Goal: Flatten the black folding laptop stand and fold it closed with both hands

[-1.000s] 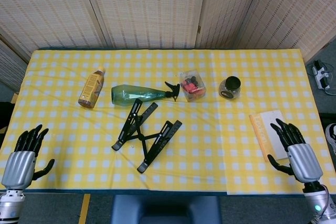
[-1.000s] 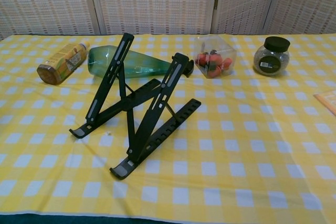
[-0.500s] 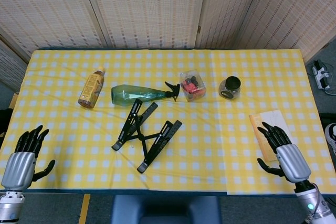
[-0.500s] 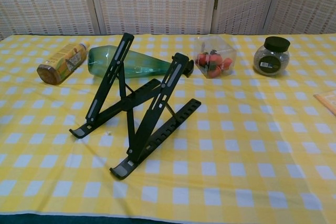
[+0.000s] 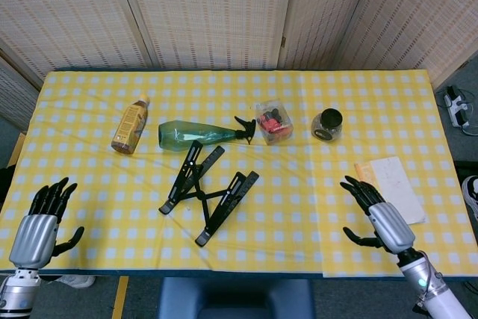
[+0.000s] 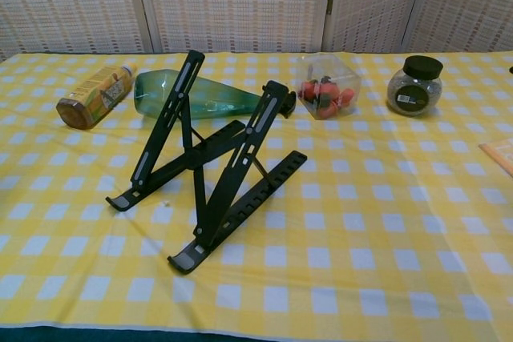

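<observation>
The black folding laptop stand (image 5: 207, 194) stands opened up near the middle of the yellow checked table (image 5: 299, 207); in the chest view the stand (image 6: 210, 162) rises on its crossed legs with two raised arms. My left hand (image 5: 39, 218) hovers at the front left corner, fingers spread, holding nothing. My right hand (image 5: 379, 217) hovers at the front right, fingers spread and empty, well to the right of the stand. Neither hand shows in the chest view.
Behind the stand lie a green spray bottle (image 5: 196, 134) and a brown drink bottle (image 5: 131, 125). A clear box of red items (image 5: 273, 122) and a black-lidded jar (image 5: 327, 124) sit further right. A booklet (image 5: 390, 187) lies near my right hand.
My right hand has moved left, off the booklet and toward the stand. My left hand has shifted slightly right. The stand has not moved.
</observation>
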Action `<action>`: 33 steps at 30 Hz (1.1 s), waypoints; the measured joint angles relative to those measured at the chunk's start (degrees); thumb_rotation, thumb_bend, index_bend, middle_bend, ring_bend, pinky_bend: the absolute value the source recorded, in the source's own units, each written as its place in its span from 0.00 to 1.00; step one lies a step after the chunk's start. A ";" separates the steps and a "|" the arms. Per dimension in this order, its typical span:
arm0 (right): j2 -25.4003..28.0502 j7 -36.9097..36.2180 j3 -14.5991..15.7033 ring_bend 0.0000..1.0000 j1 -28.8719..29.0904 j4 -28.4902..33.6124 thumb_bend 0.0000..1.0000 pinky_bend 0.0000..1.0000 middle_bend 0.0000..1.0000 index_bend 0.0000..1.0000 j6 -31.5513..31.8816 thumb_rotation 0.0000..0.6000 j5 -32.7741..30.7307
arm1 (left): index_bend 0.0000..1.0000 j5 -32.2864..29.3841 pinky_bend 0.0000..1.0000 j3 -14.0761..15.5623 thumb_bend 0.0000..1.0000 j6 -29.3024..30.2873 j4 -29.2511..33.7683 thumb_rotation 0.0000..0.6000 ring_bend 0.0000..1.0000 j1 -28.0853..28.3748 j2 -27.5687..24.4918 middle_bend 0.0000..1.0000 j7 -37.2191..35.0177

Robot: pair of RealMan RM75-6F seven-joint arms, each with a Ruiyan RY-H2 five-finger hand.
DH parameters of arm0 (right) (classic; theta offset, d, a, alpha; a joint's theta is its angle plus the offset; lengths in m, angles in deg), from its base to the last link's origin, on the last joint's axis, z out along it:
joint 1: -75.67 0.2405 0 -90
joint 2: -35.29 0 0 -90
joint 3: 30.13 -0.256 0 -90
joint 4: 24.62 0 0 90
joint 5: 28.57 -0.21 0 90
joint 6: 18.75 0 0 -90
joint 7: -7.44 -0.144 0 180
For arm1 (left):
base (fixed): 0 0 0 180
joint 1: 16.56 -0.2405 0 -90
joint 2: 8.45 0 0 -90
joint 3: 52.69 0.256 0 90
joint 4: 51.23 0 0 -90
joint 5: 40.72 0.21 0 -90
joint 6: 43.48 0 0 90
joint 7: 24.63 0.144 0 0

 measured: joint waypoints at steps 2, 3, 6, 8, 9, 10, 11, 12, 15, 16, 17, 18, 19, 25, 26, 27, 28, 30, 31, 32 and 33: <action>-0.27 -3.19 0.07 0.05 1.46 0.35 0.37 0.01 0.02 0.00 -1.67 1.00 0.36 | 0.05 0.32 0.00 0.04 0.35 -0.01 0.14 1.00 0.00 0.11 -0.03 0.00 0.20; -0.53 -5.59 0.11 0.05 2.45 0.54 0.37 0.01 0.02 0.00 -2.74 1.00 0.59 | 0.05 0.48 0.00 0.06 0.35 -0.01 0.21 1.00 0.00 0.17 -0.04 0.00 0.30; -1.66 -12.56 0.21 0.05 4.91 0.70 0.37 0.01 0.02 0.00 -4.98 1.00 1.17 | 0.05 0.86 0.00 0.21 0.35 -0.11 0.47 1.00 0.00 0.34 -0.14 0.00 0.67; -2.68 -16.98 0.25 0.05 6.43 0.57 0.37 0.01 0.02 0.00 -6.11 1.00 1.54 | 0.05 0.88 0.00 0.25 0.35 -0.20 0.62 1.00 0.00 0.40 -0.18 0.00 0.89; -3.56 -19.75 0.23 0.05 7.51 0.38 0.37 0.01 0.02 0.00 -6.82 1.00 1.73 | 0.05 0.84 0.00 0.26 0.35 -0.27 0.68 1.00 0.00 0.43 -0.19 0.00 0.97; -4.35 -21.61 0.19 0.05 8.36 0.19 0.37 0.01 0.02 0.00 -7.37 1.00 1.83 | 0.05 0.81 0.00 0.28 0.35 -0.38 0.76 1.00 0.00 0.48 -0.19 0.00 1.09; -5.27 -23.12 0.11 0.05 9.19 -0.06 0.37 0.01 0.02 0.00 -7.90 1.00 1.84 | 0.05 0.81 0.00 0.30 0.35 -0.47 0.83 1.00 0.00 0.52 -0.19 0.00 1.20; -6.56 -24.42 -0.07 0.05 10.19 -0.41 0.37 0.01 0.02 0.00 -8.67 1.00 1.70 | 0.05 0.82 0.00 0.32 0.35 -0.54 0.89 1.00 0.00 0.57 -0.18 0.00 1.33; -9.18 -25.65 -0.68 0.05 12.26 -1.00 0.37 0.01 0.02 0.00 -10.98 1.00 0.37 | 0.05 0.96 0.00 0.44 0.35 -0.67 1.25 1.00 0.00 0.66 -0.20 0.00 1.79; -9.75 -26.04 -0.84 0.05 12.80 -1.10 0.37 0.01 0.02 0.00 -11.69 1.00 -0.10 | 0.05 1.09 0.00 0.47 0.35 -0.65 1.43 1.00 0.00 0.68 -0.21 0.00 1.93; -10.23 -26.50 -0.98 0.04 13.34 -1.18 0.37 0.01 0.02 0.00 -12.43 1.00 -0.53 | 0.05 1.20 0.00 0.49 0.35 -0.62 1.55 1.00 0.00 0.71 -0.24 0.00 2.01; -10.81 -27.18 -1.18 0.04 14.10 -1.29 0.37 0.01 0.01 0.00 -13.45 1.00 -1.12 | 0.05 1.26 0.00 0.49 0.35 -0.59 1.65 1.00 0.00 0.73 -0.27 0.00 2.07; -11.27 -27.65 -1.34 0.04 14.70 -1.42 0.37 0.01 0.01 0.00 -14.20 1.00 -1.58 | 0.05 1.31 0.00 0.48 0.35 -0.54 1.77 1.00 0.00 0.76 -0.36 0.00 2.13; -14.41 -27.99 -2.76 0.04 17.16 -3.11 0.37 0.01 0.00 0.00 -17.04 1.00 -4.92 | 0.05 0.96 0.00 0.19 0.35 -0.72 1.78 1.00 0.00 1.01 -0.57 0.01 2.17; -14.91 -27.99 -3.01 0.05 17.52 -3.37 0.37 0.01 0.00 0.00 -17.50 1.00 -5.43 | 0.05 0.83 0.00 0.08 0.35 -0.79 1.76 1.00 0.00 1.10 -0.55 0.01 2.13; -15.59 -28.20 -3.37 0.05 18.01 -3.75 0.37 0.01 0.00 0.00 -18.02 1.00 -6.03 | 0.05 0.75 0.00 -0.02 0.35 -0.88 1.74 1.00 0.00 1.20 -0.53 0.02 2.12; -16.06 -28.51 -3.63 0.05 18.34 -4.06 0.37 0.01 0.00 0.00 -18.31 1.00 -6.39 | 0.06 0.70 0.00 -0.11 0.35 -0.98 1.71 1.00 0.00 1.33 -0.50 0.02 2.09; -16.93 -29.59 -4.14 0.04 18.98 -4.75 0.37 0.01 0.00 0.00 -18.87 1.00 -6.95 | 0.06 0.66 0.00 -0.21 0.35 -1.22 1.66 1.00 0.00 1.55 -0.45 0.02 1.92; -17.30 -30.21 -4.35 0.04 19.27 -5.06 0.37 0.00 0.00 0.00 -19.10 1.00 -7.15 | 0.06 0.63 0.00 -0.24 0.35 -1.50 1.65 1.00 0.00 1.72 -0.46 0.02 1.80; -17.68 -30.91 -4.56 0.04 19.59 -5.39 0.37 0.00 0.00 0.00 -19.35 1.00 -7.30 | 0.06 0.60 0.00 -0.26 0.35 -1.75 1.65 1.00 0.00 1.88 -0.48 0.02 1.72; -18.21 -31.90 -4.83 0.04 20.09 -5.92 0.37 0.00 0.00 0.00 -19.72 1.00 -7.44 | 0.06 0.59 0.00 -0.29 0.35 -1.98 1.65 1.00 0.00 2.06 -0.50 0.02 1.68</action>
